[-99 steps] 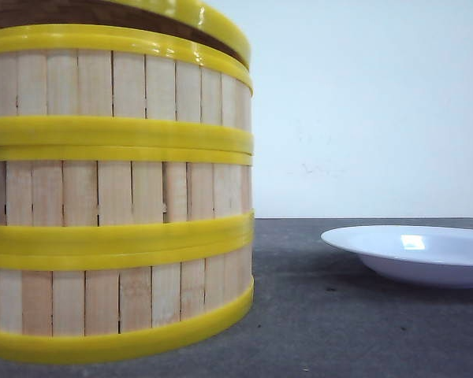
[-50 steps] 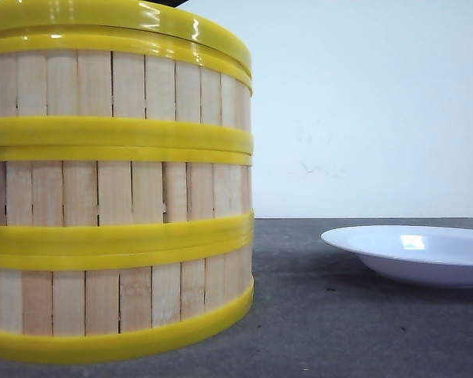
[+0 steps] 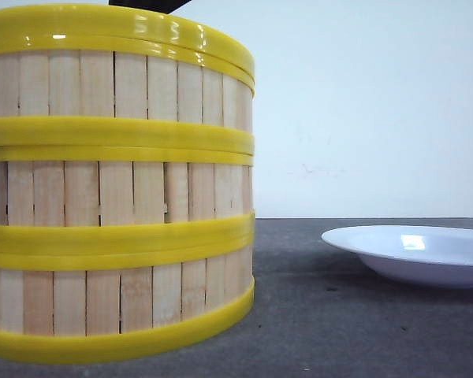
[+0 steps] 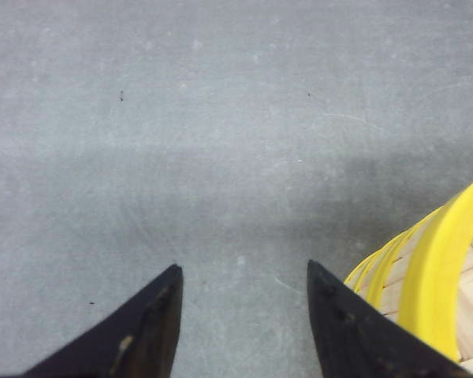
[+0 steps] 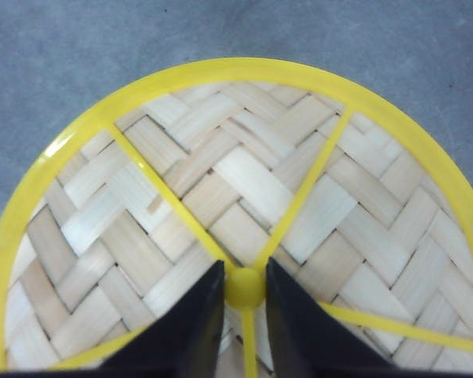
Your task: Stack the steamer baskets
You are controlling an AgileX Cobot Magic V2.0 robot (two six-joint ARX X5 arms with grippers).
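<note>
Three steamer baskets [image 3: 118, 197] stand stacked in one column at the left of the front view, pale slats between yellow rims. A woven, yellow-rimmed lid [image 5: 236, 173] lies level on the top basket, and its rim [image 3: 126, 24] shows at the top of the stack. My right gripper [image 5: 244, 282] is over the lid's middle, shut on the small yellow knob [image 5: 244, 290], one finger on each side. My left gripper [image 4: 244, 272] hangs open over bare grey table, nothing between its fingers. The stack's yellow rim [image 4: 437, 268] shows just beside one finger.
A white plate [image 3: 414, 252] sits on the grey table [image 3: 339, 331] to the right of the stack, with a gap between them. A pale wall closes off the back.
The lid was tilted above the top basket a second ago; it has come down and now sits level on it. Stack and plate have not moved.
</note>
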